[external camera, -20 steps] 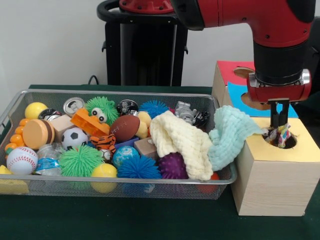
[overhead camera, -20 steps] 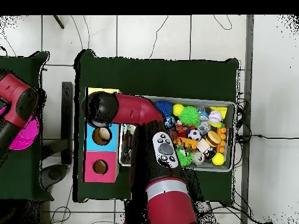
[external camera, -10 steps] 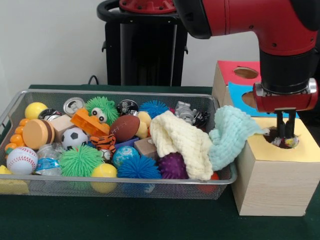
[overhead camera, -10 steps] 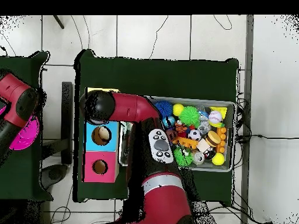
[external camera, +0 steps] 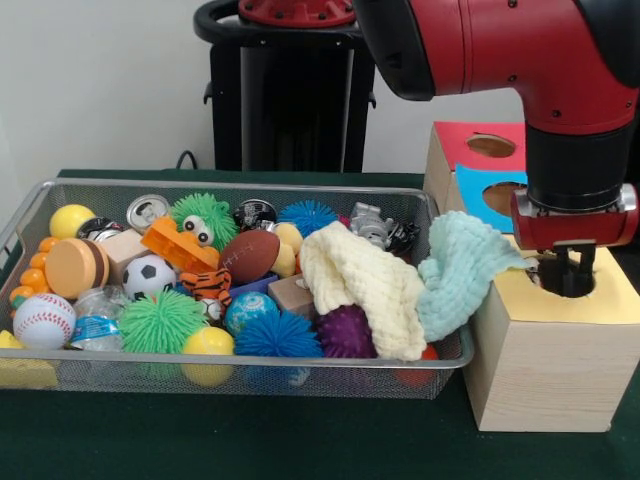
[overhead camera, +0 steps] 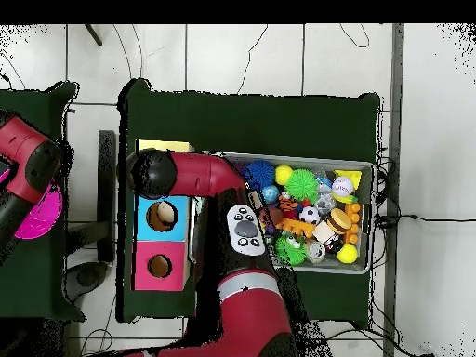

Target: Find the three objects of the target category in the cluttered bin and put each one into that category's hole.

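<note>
The hand (external camera: 566,272) is sunk into the yellow box's hole (external camera: 566,281), its grip impossible to tell, while a teal cloth lies draped over the bin's (external camera: 250,375) box-side edge, apparently awaiting sorting.

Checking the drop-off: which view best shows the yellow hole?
The front view: the yellow hole sits in the box top with the hand reaching into it. Overhead, the arm covers that hole.

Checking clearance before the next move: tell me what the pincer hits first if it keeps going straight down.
The pincer points down into the hole of the yellow-topped box. It would go deeper into that dark opening; what lies inside cannot be seen, so the first contact is unclear.
</note>
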You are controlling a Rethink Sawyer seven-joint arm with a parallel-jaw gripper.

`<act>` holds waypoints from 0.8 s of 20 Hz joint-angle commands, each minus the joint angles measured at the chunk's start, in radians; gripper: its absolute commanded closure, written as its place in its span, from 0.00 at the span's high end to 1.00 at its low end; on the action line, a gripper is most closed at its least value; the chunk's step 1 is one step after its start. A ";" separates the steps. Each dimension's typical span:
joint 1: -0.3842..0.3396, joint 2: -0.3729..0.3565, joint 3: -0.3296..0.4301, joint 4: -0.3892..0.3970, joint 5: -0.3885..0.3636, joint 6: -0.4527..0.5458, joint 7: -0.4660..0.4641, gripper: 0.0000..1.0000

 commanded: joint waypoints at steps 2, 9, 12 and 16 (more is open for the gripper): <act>0.022 0.006 -0.081 0.038 -0.041 0.113 0.137 0.00; 0.033 -0.015 -0.107 0.069 -0.030 0.179 0.135 0.00; 0.046 -0.027 -0.126 0.070 -0.028 0.154 0.155 0.00; 0.053 -0.055 -0.133 0.064 -0.016 0.048 0.177 0.00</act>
